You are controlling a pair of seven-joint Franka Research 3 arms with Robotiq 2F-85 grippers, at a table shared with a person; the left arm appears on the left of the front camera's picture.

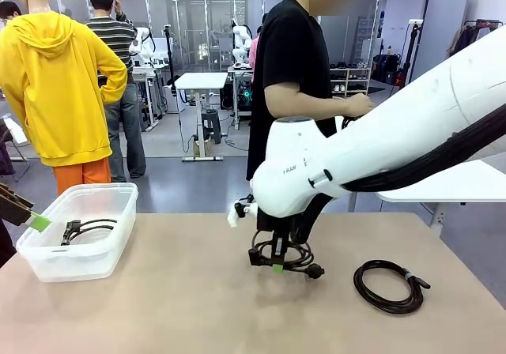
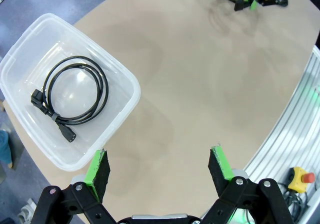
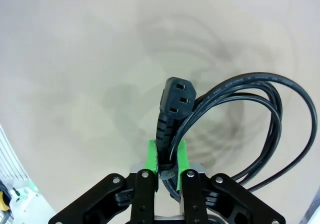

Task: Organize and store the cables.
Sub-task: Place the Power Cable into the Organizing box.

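My right gripper (image 1: 277,265) is shut on a coiled black cable (image 1: 294,257) at the middle of the table, low over the tabletop. In the right wrist view the green pads (image 3: 151,155) pinch the cable (image 3: 260,91) just below its plug; the loops hang off to the right. A second coiled cable (image 1: 387,286) lies flat on the table to the right. A third cable (image 2: 75,91) rests inside the clear plastic bin (image 2: 136,91). Beside that bin, my left gripper (image 2: 160,166) stands open above the table and holds nothing.
The bin (image 1: 88,190) sits at the table's left end. My left gripper (image 1: 33,220) shows at the picture's left edge. A person in a black T-shirt (image 1: 288,62) stands at the far side. A red stop button (image 2: 301,176) sits off the table's edge.
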